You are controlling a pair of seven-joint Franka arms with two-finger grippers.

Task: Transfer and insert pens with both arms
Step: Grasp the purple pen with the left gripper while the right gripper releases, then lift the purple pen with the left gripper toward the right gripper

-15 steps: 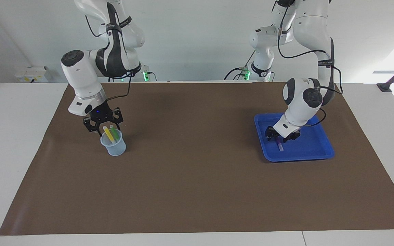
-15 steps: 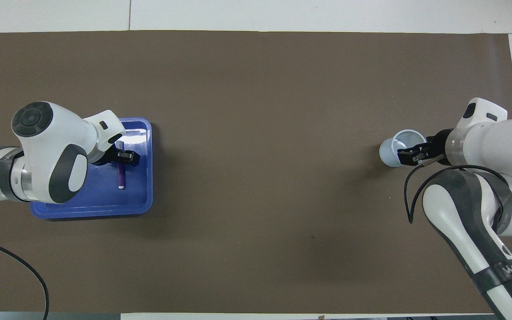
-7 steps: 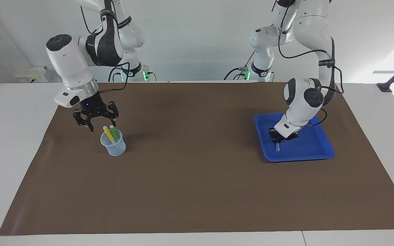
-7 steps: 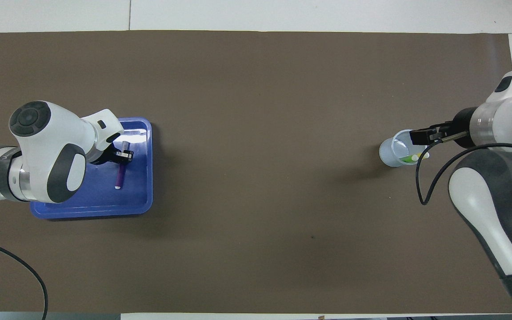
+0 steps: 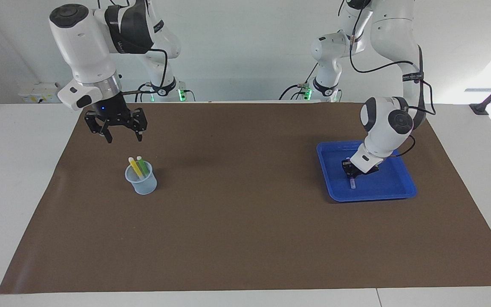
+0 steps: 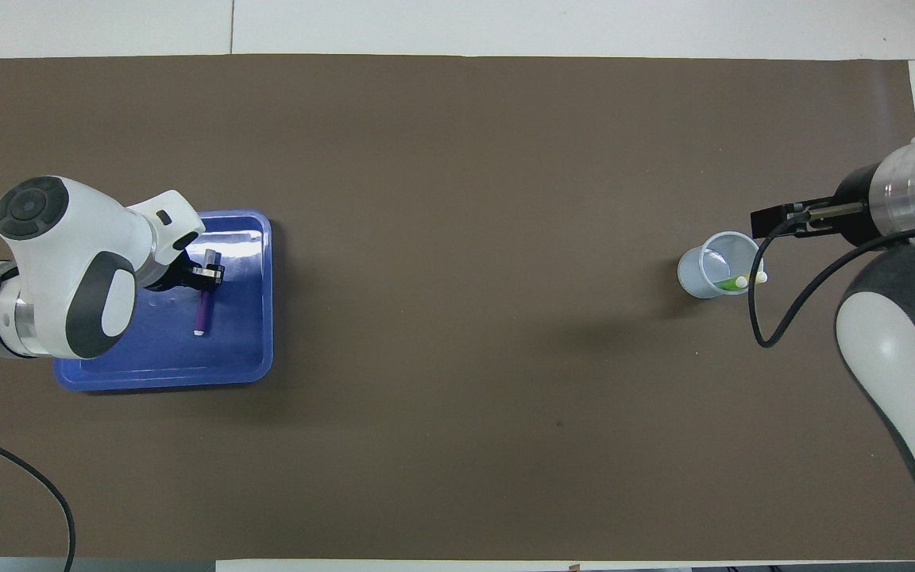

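Right gripper [image 5: 123, 136] is seen raised over the brown mat [image 5: 245, 221], above and just robot-side of the translucent cup [image 5: 141, 179]; jaws stand apart and empty, well clear of the cup rim. The right arm is carried high at its own end of the surface [image 5: 11, 179]. In the cup, the yellow pen [image 5: 134, 167] and the green pen [image 5: 142, 165] are held upright-tilted side by side, pale tips up, leaning on the rim nearest the robots; in the overhead view their tips [image 6: 743, 281] show at the cup's edge. Toward the left arm's end, the blue tray [image 5: 399, 192] lies on the mat. Left gripper [image 5: 352, 172] is lowered into the tray, jaws closed together on the upper end of the purple pen [image 5: 351, 182]. In the overhead view the purple pen [image 6: 202, 314] runs from the jaws toward the robots, pale tip at the nearer end; whether the tip touches the tray floor cannot be told. The green-lit bases of the two arms stand at the robots' edge.
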